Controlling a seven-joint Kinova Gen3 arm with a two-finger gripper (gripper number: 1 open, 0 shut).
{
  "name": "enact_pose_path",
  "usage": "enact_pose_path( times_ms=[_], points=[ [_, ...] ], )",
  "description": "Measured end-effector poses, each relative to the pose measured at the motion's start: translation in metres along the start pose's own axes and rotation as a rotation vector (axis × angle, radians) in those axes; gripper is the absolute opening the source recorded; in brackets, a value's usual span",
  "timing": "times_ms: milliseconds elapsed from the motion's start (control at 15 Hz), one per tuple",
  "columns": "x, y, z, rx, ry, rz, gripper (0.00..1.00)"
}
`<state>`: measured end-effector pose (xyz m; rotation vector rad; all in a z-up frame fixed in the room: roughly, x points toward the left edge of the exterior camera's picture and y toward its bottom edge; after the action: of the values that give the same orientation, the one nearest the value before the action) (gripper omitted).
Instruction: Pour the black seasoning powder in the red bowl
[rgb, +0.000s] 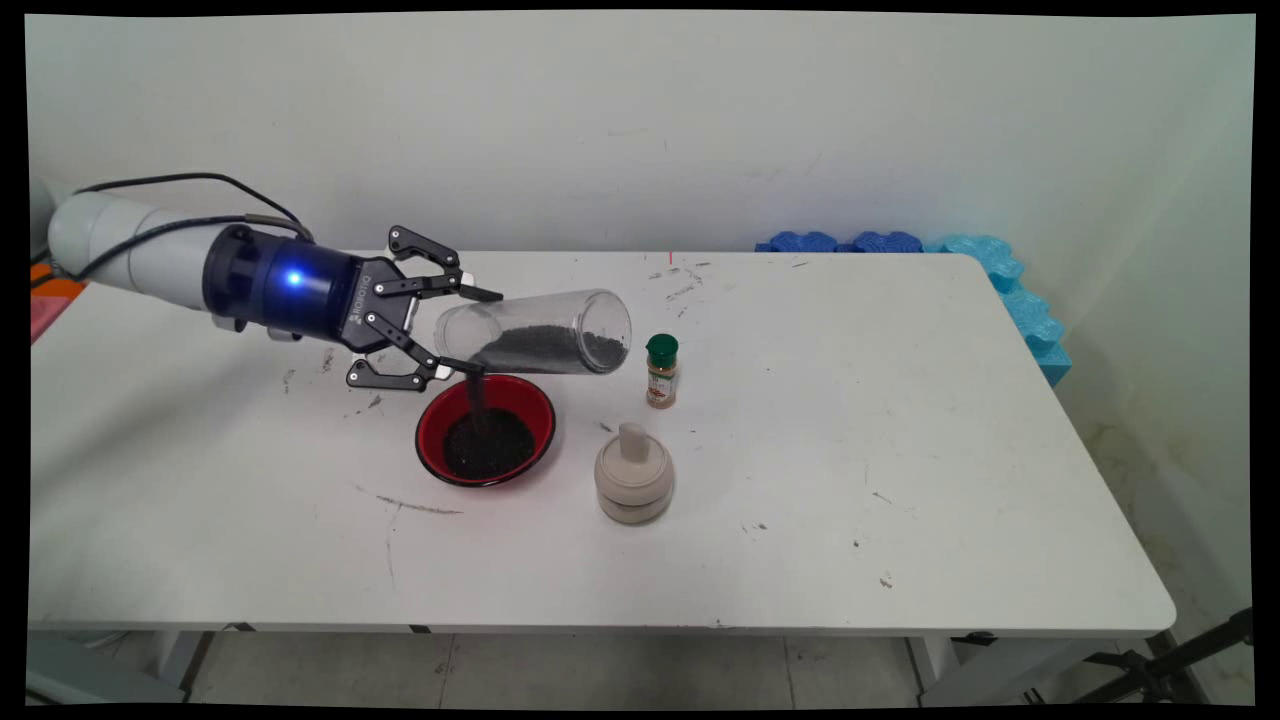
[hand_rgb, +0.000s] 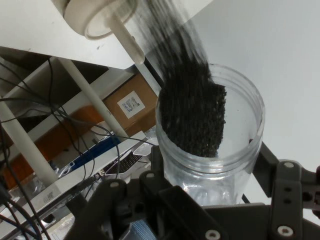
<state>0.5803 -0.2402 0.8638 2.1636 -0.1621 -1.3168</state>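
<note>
Gripper (rgb: 468, 335) clamped on clear jar (rgb: 540, 332), tipped near-horizontal above red bowl (rgb: 486, 430), mouth toward gripper; black granules (rgb: 480, 400) streaming into bowl's dark pile. Spice bottle (rgb: 661, 371) and beige lidded pot (rgb: 633, 486) just right. Table (rgb: 900, 450) right half open.

I've got a clear plastic jar (rgb: 535, 333) left of frame center in main view, tipped nearly horizontal w/ its open mouth toward frame left and slightly down, clamped at the mouth end by the end effector (rgb: 461, 331). Black granules (rgb: 545, 350) lie along its lower wall and spill in a thin stream from the mouth. Directly below sits a red bowl (rgb: 486, 430) w/ black rim, upright on the surface, w/ a pile of the same granules inside. In hand view the jar (hand_rgb: 210, 145) shows granules heaped at its rim.
</note>
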Motion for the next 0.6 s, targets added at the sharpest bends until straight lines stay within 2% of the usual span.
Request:
enact_pose_path(
  times_ms=[600],
  points=[
    [-0.0008,0.0004,0.0,-0.017,-0.006,-0.006,0.0]
  ],
)
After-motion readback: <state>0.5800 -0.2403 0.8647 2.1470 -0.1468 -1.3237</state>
